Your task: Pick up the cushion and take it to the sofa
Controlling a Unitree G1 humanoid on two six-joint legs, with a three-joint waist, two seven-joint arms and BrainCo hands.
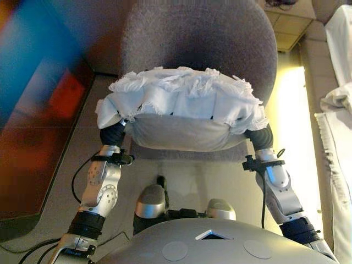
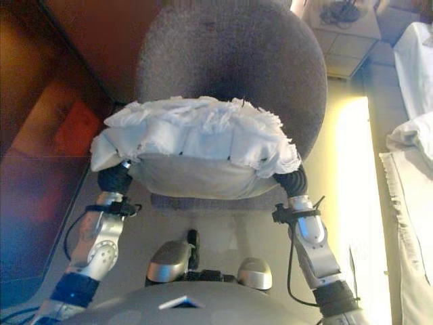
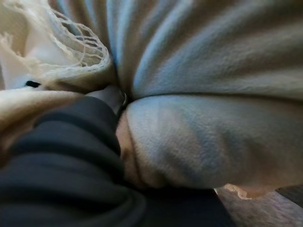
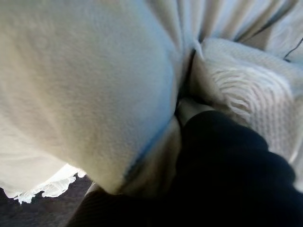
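Observation:
The cushion (image 1: 181,104), cream-grey with a white frilled lace edge on top, is held up between my two hands in front of my chest. My left hand (image 1: 113,133) presses into its left end and my right hand (image 1: 258,137) into its right end. Only the dark wrist covers show; the fingers are buried under the frill. In the left wrist view the cover (image 3: 61,161) sinks into the cushion's fabric (image 3: 203,137); the right wrist view shows the same with its cover (image 4: 227,165) and the cushion (image 4: 80,94). A grey round upholstered seat (image 1: 203,38) stands right behind the cushion.
A dark red-brown panel (image 1: 33,137) runs along the left. White fringed cloths (image 1: 335,104) lie at the right edge. A small cabinet with a dark object is at the back right. A bright strip of floor (image 1: 291,110) lies right of the seat.

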